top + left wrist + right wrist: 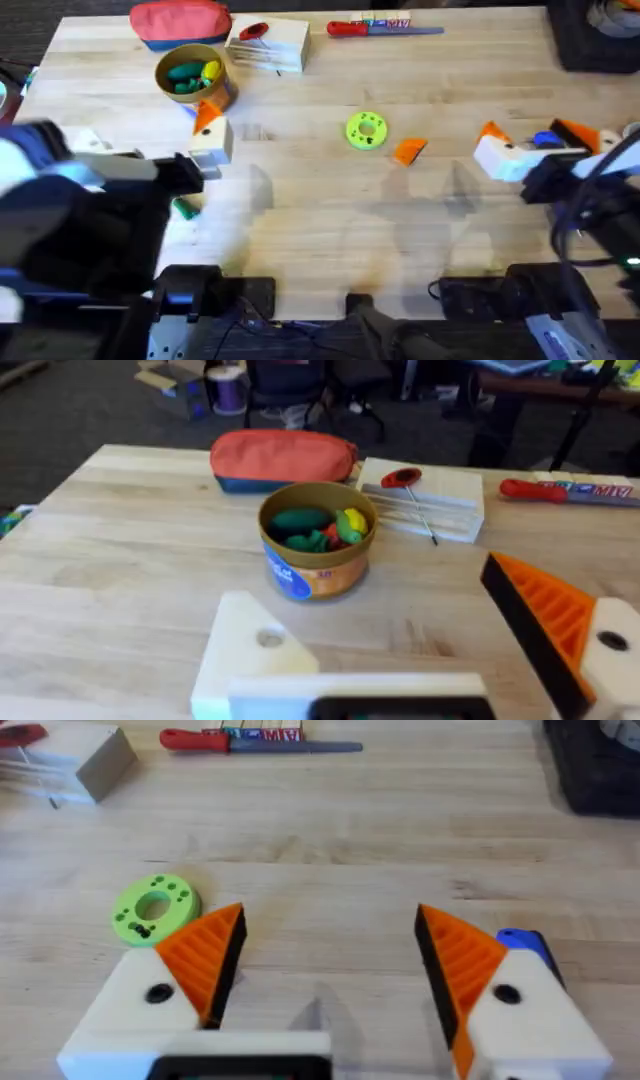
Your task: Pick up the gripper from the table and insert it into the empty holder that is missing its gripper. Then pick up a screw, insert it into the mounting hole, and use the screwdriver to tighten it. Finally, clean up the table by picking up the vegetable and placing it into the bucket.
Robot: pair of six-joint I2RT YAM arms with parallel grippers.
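Orange wedge-shaped plastic gripper (pixel 409 150) lies loose on your wooden counter (pixel 420 80), between your gaping right end effector (pixel 325 950) and gaping left end effector (pixel 420 630).

Tan bucket (pixel 318 555) with blue-orange label; loose orange gripper (pixel 409 151); green disc (pixel 366 130).
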